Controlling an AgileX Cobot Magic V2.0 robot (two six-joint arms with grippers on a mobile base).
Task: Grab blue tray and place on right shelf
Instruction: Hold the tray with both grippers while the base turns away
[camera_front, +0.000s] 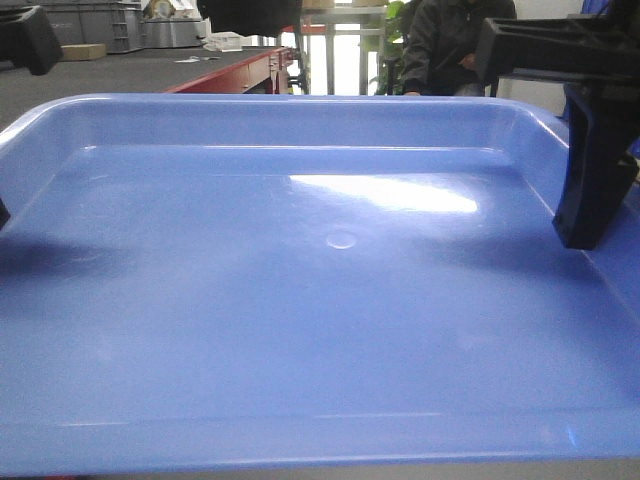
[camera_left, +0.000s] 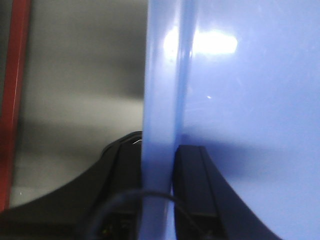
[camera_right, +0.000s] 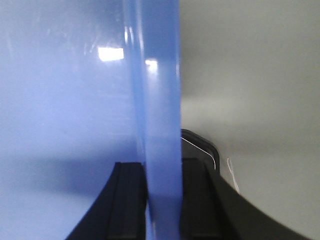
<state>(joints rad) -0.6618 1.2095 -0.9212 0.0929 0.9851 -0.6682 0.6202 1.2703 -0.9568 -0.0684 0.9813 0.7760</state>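
We see the blue tray (camera_front: 300, 300), glossy plastic, shallow, round-cornered; our left gripper (camera_left: 160, 152) and right gripper (camera_right: 162, 169) each clamp its flared rim between matte black jaws.

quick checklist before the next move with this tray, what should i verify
1. Left fingers clamp the tray wall: ok, one on each side.
2. Right fingers clamp the opposite wall: ok.
3. Tray empty: ok.
4. Tray level: ok, looks even in the front view.
5. Shelf located: cannot tell, no view clearly shows it.
6. Path clear: cannot tell; a person sits beyond the tray.
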